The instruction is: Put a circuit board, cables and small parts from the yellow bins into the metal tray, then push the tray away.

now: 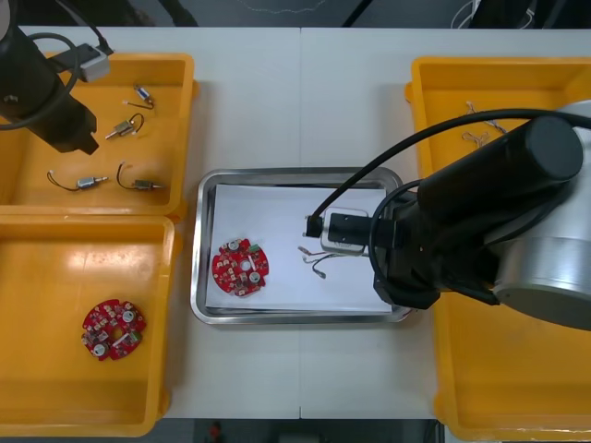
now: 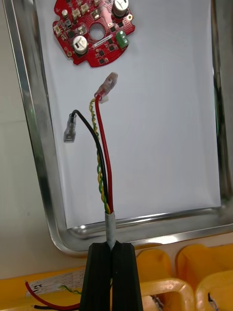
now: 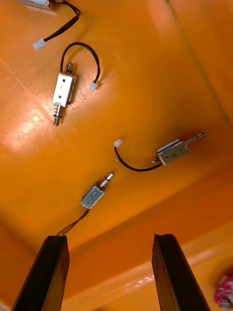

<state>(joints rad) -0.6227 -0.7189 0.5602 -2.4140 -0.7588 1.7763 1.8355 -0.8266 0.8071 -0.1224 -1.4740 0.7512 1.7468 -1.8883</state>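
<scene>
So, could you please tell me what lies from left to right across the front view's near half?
Near left yellow bin → its circuit board → metal tray → tray's circuit board → cable → right gripper, shut on the cable → right yellow bin.

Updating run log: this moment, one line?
right end effector shut on cable over metal tray; left end effector open above small metal parts; circuit board in tray

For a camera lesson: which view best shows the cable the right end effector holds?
Right wrist view: the red and yellow cable rises whole from the right end effector. Front view catches its tips; left wrist view faces a yellow bin.
</scene>
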